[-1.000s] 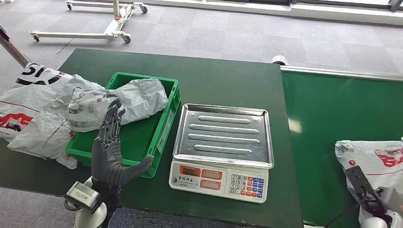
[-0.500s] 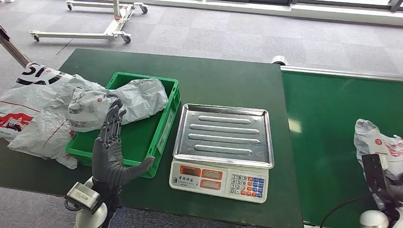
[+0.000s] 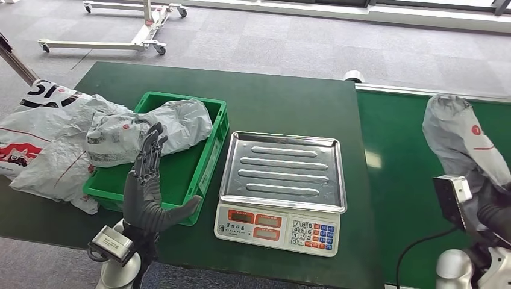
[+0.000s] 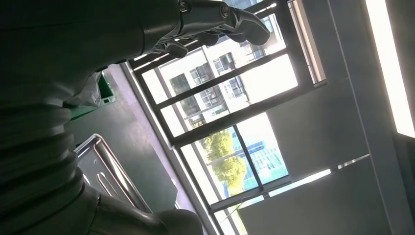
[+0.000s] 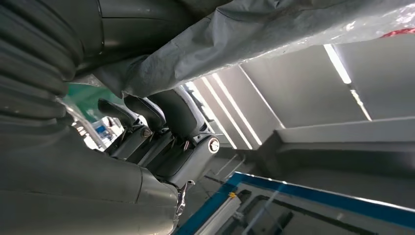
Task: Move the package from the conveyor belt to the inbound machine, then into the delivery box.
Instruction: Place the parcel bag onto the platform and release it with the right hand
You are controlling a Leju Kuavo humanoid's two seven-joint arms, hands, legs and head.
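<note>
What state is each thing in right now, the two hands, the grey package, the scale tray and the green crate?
Left hand: empty, fingers spread, raised before the crate.
Right hand: grips the package.
Grey plastic mailer package: lifted above the green conveyor belt.
Silver metal scale tray: bare.
Green plastic crate: holds one crumpled grey bag.

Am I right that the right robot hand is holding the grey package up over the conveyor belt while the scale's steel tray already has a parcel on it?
Not quite. The head view shows the scale's steel tray bare. The right robot hand does hold the grey package up over the conveyor belt.
</note>
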